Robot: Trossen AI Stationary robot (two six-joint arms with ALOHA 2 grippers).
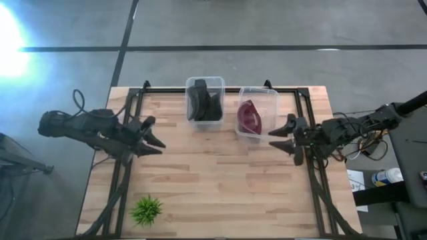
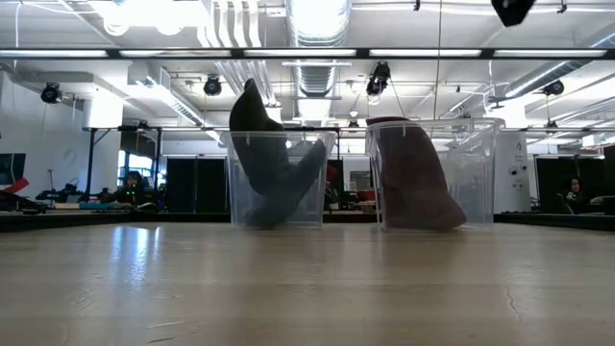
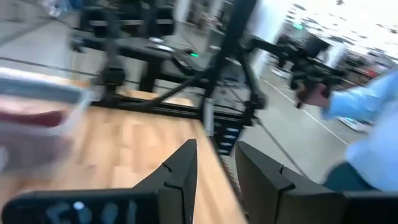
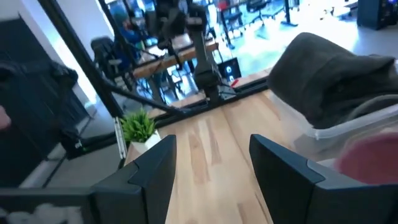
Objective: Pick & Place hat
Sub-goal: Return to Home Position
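Note:
Two clear plastic bins stand at the table's far edge. The left bin [image 1: 204, 100] holds a dark grey hat [image 1: 202, 101] that sticks up above its rim [image 2: 258, 154]. The right bin [image 1: 257, 113] holds a maroon hat [image 1: 249, 117], also seen in the low view [image 2: 413, 178]. My left gripper [image 1: 155, 142] hovers open over the table's left part, away from both bins. My right gripper [image 1: 281, 140] hovers open just right of the maroon hat's bin, holding nothing. Its own view shows the open fingers [image 4: 211, 171] and the grey hat [image 4: 336, 74].
A small green potted plant [image 1: 147, 209] stands near the table's near left corner, also seen in the right wrist view [image 4: 138, 126]. Black frame rails [image 1: 127, 167] run along both table sides. Bare wood lies in the table's middle and near part. A person in a light shirt [image 3: 367, 149] shows beyond the table.

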